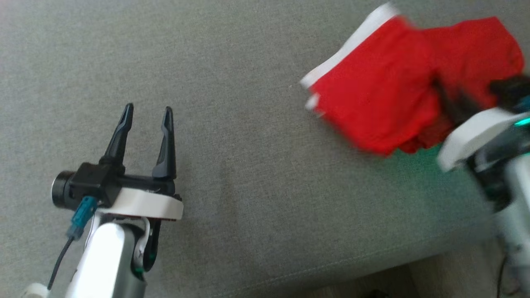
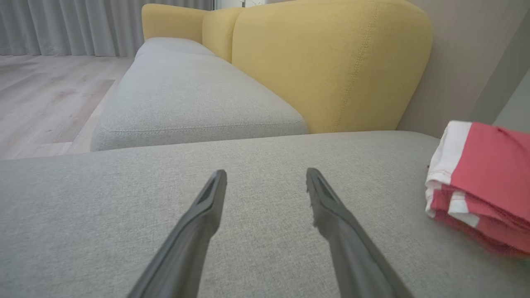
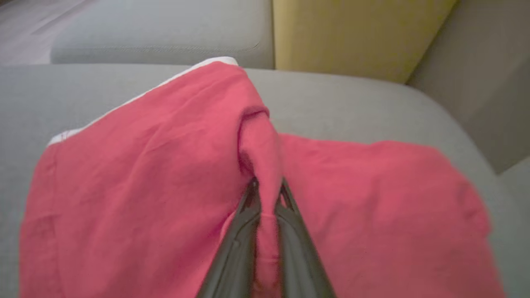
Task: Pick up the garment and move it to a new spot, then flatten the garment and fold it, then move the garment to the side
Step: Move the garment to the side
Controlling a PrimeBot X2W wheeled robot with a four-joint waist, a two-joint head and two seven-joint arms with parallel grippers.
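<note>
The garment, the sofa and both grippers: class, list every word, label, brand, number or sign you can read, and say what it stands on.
None can be read.
The garment is plain red with a blank white band.
The sofa, the left gripper and the right gripper show no legible marking.

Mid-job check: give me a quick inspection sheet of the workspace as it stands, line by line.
Surface: grey sofa cushion, fabric smooth.
Job's things: red garment with white trim, in folded layers, toward the cushion's right.
Clutter: nothing seen.
Grippers: right gripper shut on a pinched ridge of the garment; left gripper open, over bare cushion, apart from the garment.
Cables: black cable with teal connector at the left wrist.
Surroundings: yellow backrest, wood floor, grey curtains.
</note>
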